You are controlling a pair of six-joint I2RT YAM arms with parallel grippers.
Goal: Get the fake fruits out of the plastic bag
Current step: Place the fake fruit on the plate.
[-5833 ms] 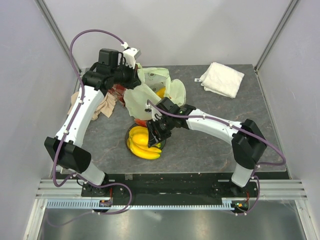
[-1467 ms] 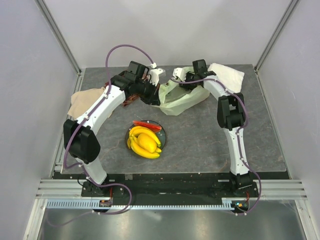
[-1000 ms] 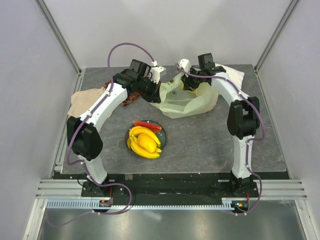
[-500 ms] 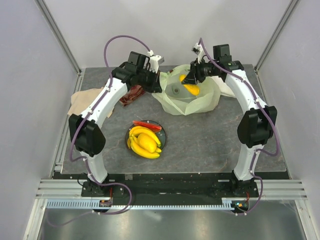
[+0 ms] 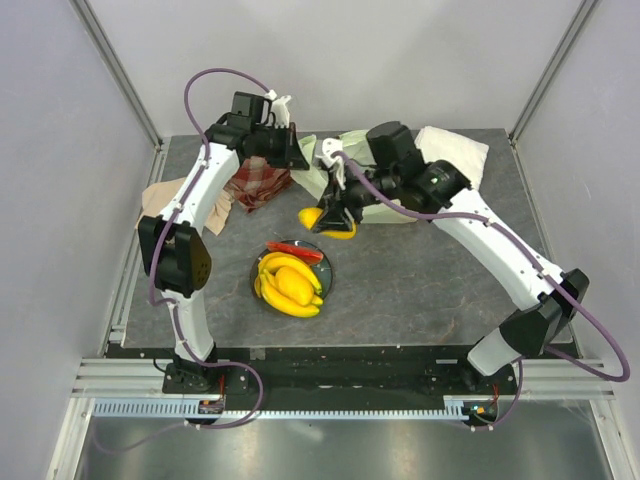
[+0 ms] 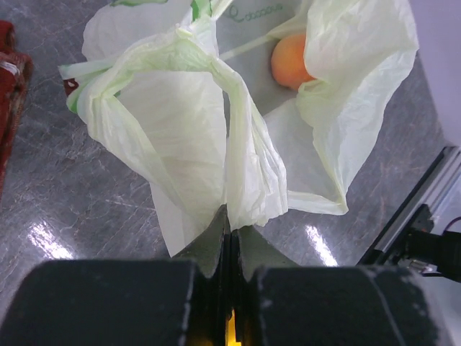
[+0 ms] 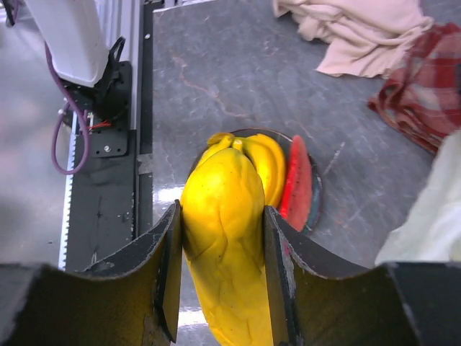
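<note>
The fake fruits are split up: a yellow oblong fruit (image 7: 220, 191) is pinched in the right claw (image 7: 222, 241), in the air just far of the dark plate (image 7: 318, 205), which holds a banana bunch (image 7: 268, 162) and a watermelon slice (image 7: 297, 180). A peach (image 6: 288, 61) lies inside the plastic bag (image 6: 180, 137) at the bench's (image 5: 420, 280) far middle. The left claw (image 6: 229, 241), pressed together, pinches the bag's fold.

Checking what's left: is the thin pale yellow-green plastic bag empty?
Not empty: a round orange-pink plastic fruit lies inside the pale yellow-green plastic bag, visible in the left wrist view.
</note>
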